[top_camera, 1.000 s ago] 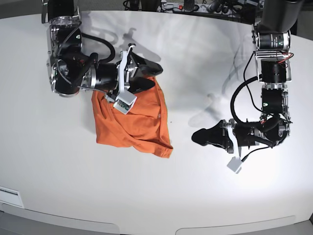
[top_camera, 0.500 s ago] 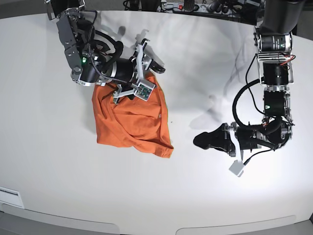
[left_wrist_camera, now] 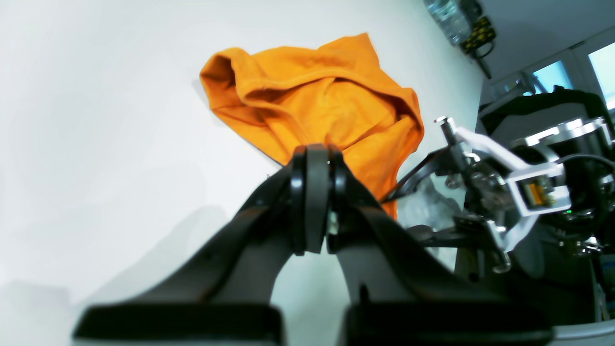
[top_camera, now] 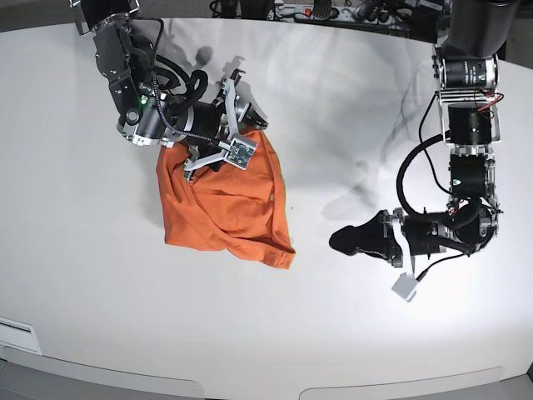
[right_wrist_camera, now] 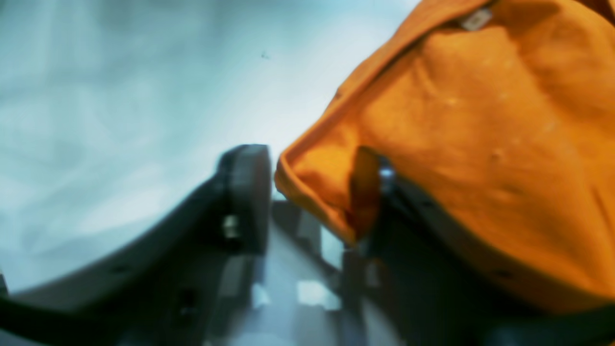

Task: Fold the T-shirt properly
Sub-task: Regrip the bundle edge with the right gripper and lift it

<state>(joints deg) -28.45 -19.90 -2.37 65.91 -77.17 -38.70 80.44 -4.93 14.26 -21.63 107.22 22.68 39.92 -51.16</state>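
The orange T-shirt (top_camera: 225,204) lies crumpled on the white table (top_camera: 100,275), left of centre. My right gripper (top_camera: 252,123) is at the shirt's far upper edge. In the right wrist view its jaws stand apart (right_wrist_camera: 310,180), and a folded edge of the T-shirt (right_wrist_camera: 461,120) lies between them and drapes over the right-hand finger (right_wrist_camera: 384,178). My left gripper (top_camera: 337,240) is shut and empty, well above the table to the right of the shirt. In the left wrist view its closed tips (left_wrist_camera: 312,161) point at the T-shirt (left_wrist_camera: 312,101).
Cables and a power strip (top_camera: 316,10) lie along the table's far edge. The right arm's wrist and camera mount (left_wrist_camera: 509,192) show beside the shirt in the left wrist view. A white camera mount is on the left arm.
The right arm has turned its wrist and lowered its gripper onto the shirt's upper edge, bunching the fabric there. The left arm has barely moved.
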